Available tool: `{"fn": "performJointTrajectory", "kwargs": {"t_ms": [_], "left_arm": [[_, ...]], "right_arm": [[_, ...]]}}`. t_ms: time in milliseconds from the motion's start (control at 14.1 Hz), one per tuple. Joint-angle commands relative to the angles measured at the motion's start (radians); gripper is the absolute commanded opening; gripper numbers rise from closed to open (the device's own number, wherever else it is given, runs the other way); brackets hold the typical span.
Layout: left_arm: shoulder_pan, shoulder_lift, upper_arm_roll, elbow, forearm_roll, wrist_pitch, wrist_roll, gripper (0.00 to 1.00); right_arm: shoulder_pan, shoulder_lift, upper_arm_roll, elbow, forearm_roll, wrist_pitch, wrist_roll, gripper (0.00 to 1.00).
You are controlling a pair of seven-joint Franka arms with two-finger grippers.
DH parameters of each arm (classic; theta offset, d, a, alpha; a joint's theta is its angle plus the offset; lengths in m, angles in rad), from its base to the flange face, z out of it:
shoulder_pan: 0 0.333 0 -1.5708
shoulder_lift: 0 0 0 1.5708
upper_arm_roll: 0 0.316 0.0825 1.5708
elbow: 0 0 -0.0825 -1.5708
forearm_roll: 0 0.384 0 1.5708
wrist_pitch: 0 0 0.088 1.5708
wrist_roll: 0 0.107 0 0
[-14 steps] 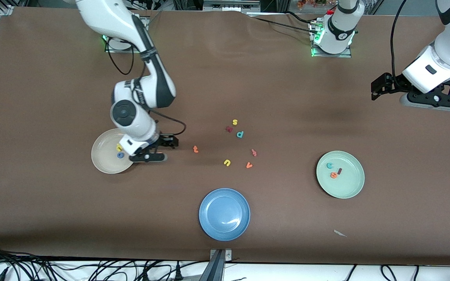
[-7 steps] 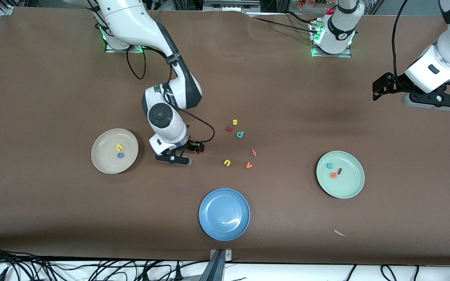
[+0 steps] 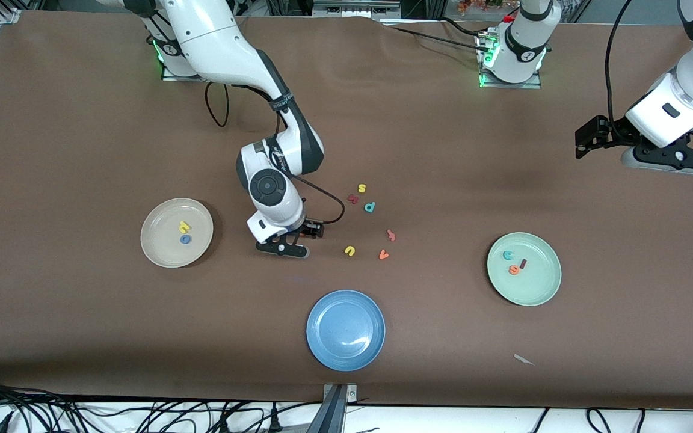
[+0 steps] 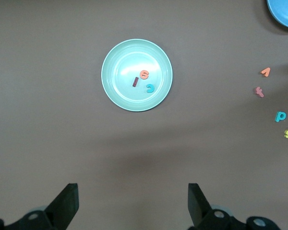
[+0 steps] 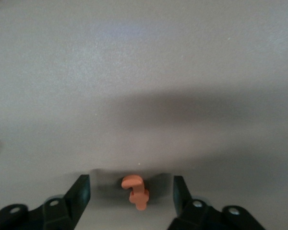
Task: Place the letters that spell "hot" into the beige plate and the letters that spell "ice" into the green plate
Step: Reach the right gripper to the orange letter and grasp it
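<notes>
Inspecting the small orange foam letter t (image 5: 136, 191) first: in the right wrist view I find it lying on the brown table cover (image 3: 82, 150), between the two black fingers of the right gripper (image 3: 285, 245). Those fingers stand apart, with a gap showing on each side of the letter, so I record no grasp. In the front view the gripper itself hides the t; it sits low near the centre of the frame.

Toward the right arm's end of the table, at mid-height in the frame, the round cream-beige plate (image 3: 163, 251) holds the yellow foam h (image 3: 184, 227) and the blue ring-shaped foam o (image 3: 185, 239).

Toward the left arm's end, the round pale green plate (image 3: 540, 284) holds the teal foam c (image 3: 508, 255), the dark red bar-like i (image 3: 523, 263) and the orange foam e (image 3: 513, 270), close together.

Loose on the cover between the plates I note a yellow u (image 3: 349, 251), an orange v (image 3: 384, 255), a teal p (image 3: 369, 207) and a yellow s (image 3: 361, 188). A round blue plate (image 3: 346, 352) lies low in the frame's middle.

The left gripper (image 4: 131, 189) waits, raised over the left arm's end of the table, fingers wide apart and grasping nothing.
</notes>
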Motion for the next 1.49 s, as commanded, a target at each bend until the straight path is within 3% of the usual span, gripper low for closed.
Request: {"fn": "performJointTrajectory", "kwargs": {"t_ms": [0, 213, 425, 1205, 1276, 1418], "left_arm": [[-0.013, 0.020, 0.004, 0.039, 0.024, -0.023, 0.016, 1.00], [-0.015, 0.020, 0.004, 0.037, 0.024, -0.023, 0.016, 1.00], [-0.013, 0.020, 0.004, 0.039, 0.023, -0.023, 0.016, 1.00], [-0.013, 0.020, 0.004, 0.042, 0.021, -0.023, 0.014, 1.00], [-0.012, 0.020, 0.004, 0.042, 0.021, -0.023, 0.014, 1.00], [-0.012, 0.020, 0.004, 0.042, 0.021, -0.023, 0.014, 1.00]], "right_arm": [[-0.013, 0.015, 0.007, 0.038, 0.011, -0.028, -0.007, 0.75], [-0.014, 0.015, 0.007, 0.037, 0.014, -0.036, -0.007, 0.60], [-0.016, 0.021, 0.009, 0.037, 0.014, -0.036, -0.007, 0.52], [-0.017, 0.023, 0.023, 0.037, 0.032, -0.036, -0.004, 0.06], [-0.023, 0.018, 0.023, 0.041, 0.031, -0.053, -0.007, 0.03], [-0.071, 0.012, 0.018, 0.131, 0.028, -0.215, -0.069, 0.02]]}}
